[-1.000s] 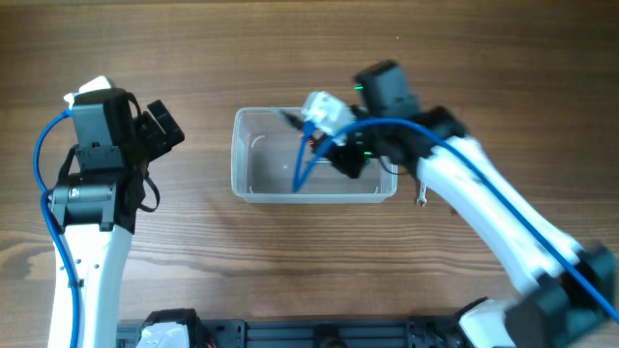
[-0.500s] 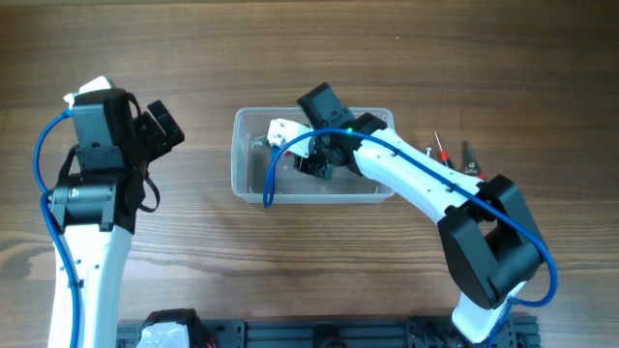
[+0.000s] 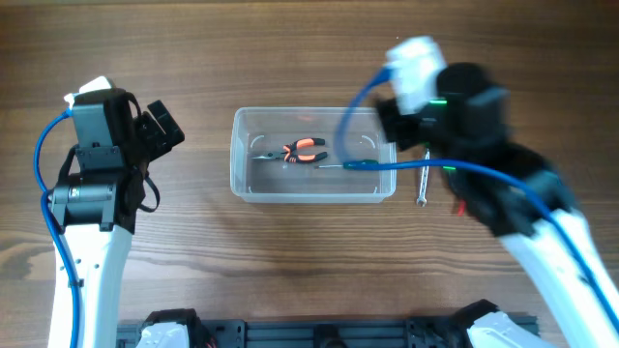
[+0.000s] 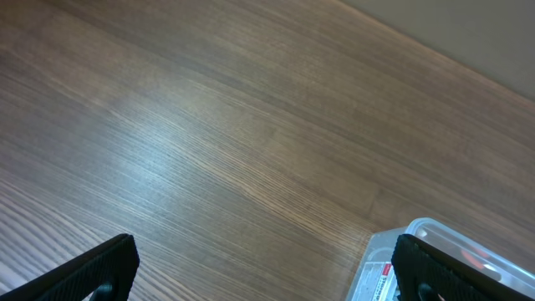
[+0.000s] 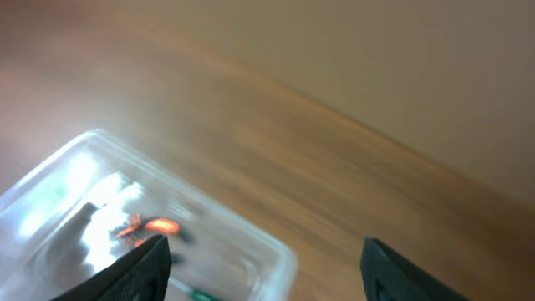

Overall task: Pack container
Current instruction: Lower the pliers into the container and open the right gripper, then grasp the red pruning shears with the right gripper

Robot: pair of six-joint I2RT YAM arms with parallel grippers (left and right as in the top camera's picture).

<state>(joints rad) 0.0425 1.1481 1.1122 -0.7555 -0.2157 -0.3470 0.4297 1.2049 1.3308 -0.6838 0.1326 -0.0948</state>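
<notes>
Sitting at the middle of the wooden table [image 3: 290, 58], the container [image 3: 236, 159] is a clear, round-cornered rectangular bin with a thick rim; orange-handled pliers [image 3: 306, 149] lie inside. The right gripper [image 5: 263, 272], blurred, hangs near its right end, jaws spread wide. The left gripper [image 4: 267, 272] sits apart, jaws released.

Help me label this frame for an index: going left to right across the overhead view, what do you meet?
left gripper → container, left wall first → orange-handled pliers lying inside it → wrench on the table just past the container's right end.
</notes>
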